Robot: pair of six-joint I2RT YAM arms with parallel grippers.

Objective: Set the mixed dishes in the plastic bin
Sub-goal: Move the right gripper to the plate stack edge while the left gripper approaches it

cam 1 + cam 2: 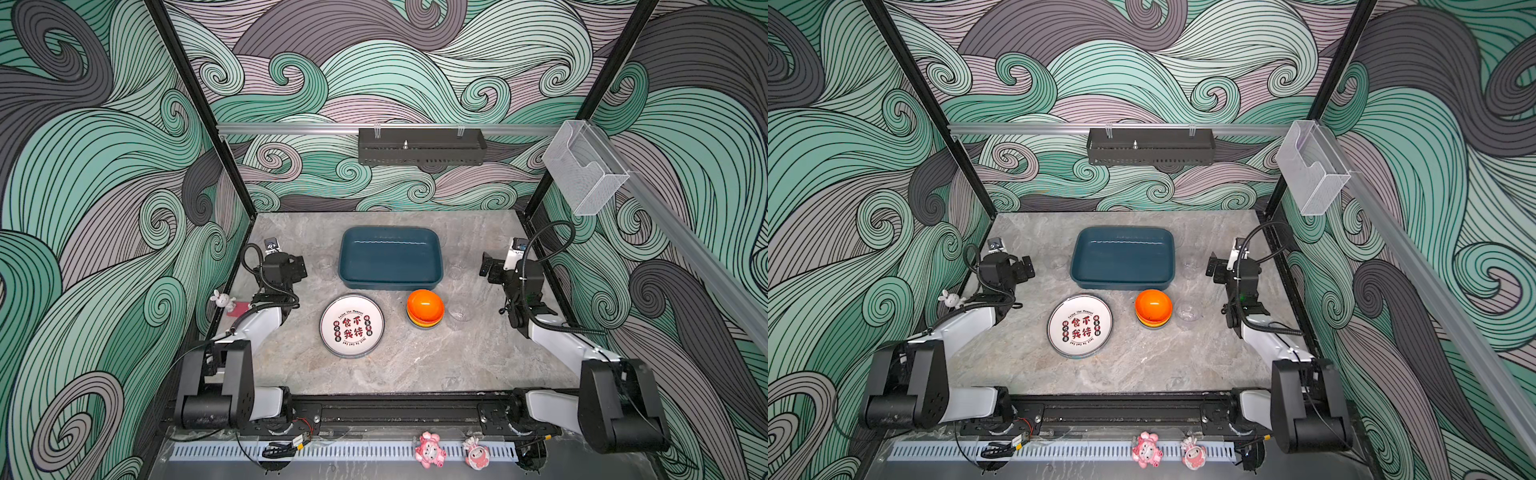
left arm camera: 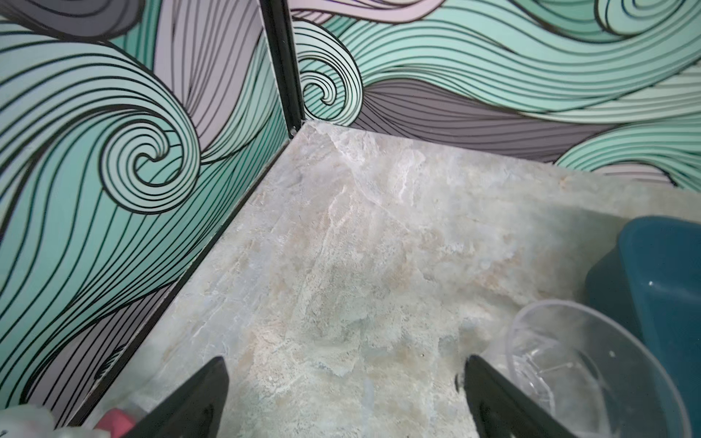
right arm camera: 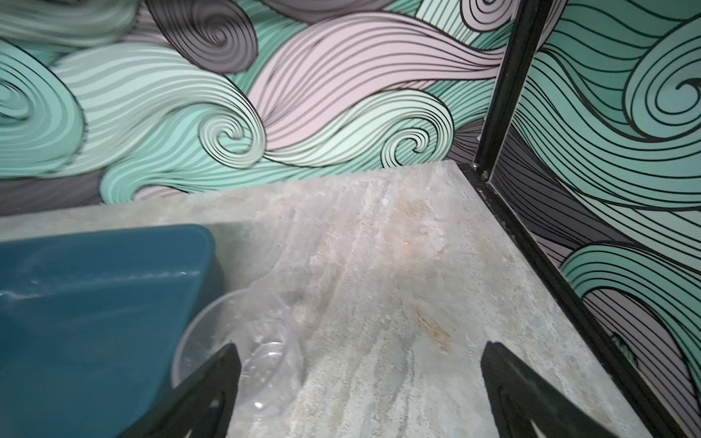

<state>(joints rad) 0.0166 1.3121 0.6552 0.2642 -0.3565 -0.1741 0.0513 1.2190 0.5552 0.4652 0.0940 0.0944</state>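
Your stone-look tabletop (image 1: 415, 365) carries everything. The plastic bin (image 1: 390, 257), a smooth teal tub with rounded corners, sits empty at the back centre; both wrist views cut it off. In front of it lie a round white plate (image 1: 352, 326) printed with red and black characters and a bowl stack (image 1: 424, 309). The stack is orange on top, and the lower bowls show only as rims. Clear tumblers nearly vanish against the stone: the left tumbler (image 2: 569, 364) and right tumbler (image 3: 242, 333) flank the bin, and the third tumbler (image 1: 460, 312) stands by the bowls. Your left gripper (image 2: 345, 360) and right gripper (image 3: 360, 346) both stand wide apart, holding nothing.
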